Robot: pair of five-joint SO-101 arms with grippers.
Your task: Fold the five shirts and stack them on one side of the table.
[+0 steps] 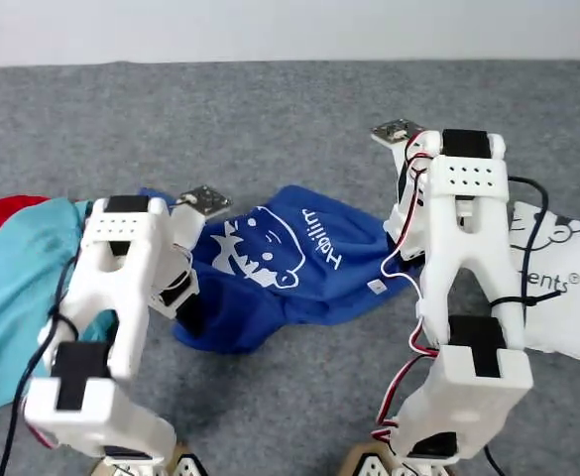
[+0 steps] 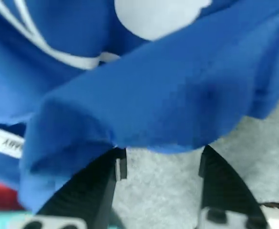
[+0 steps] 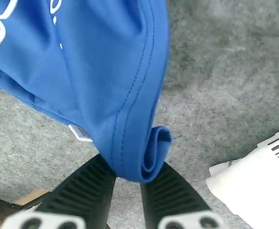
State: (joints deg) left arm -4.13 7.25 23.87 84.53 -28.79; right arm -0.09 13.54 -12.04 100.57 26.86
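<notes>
Our arms bent over the table: red shirt and teal shirt heaped at left, left gripper gaping at the edge of the crumpled blue shirt, right gripper pinching its hem, white shirt lying beyond. We judged folding barely begun, no stack made.

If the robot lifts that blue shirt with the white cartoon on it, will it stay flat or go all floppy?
Probably floppy: the blue fabric shirt lies in soft rumples, and its hem curls where the right gripper pinches it. The cloth looks thin, so likely light. It may drag and bunch on the fuzzy grey table cover.
</notes>
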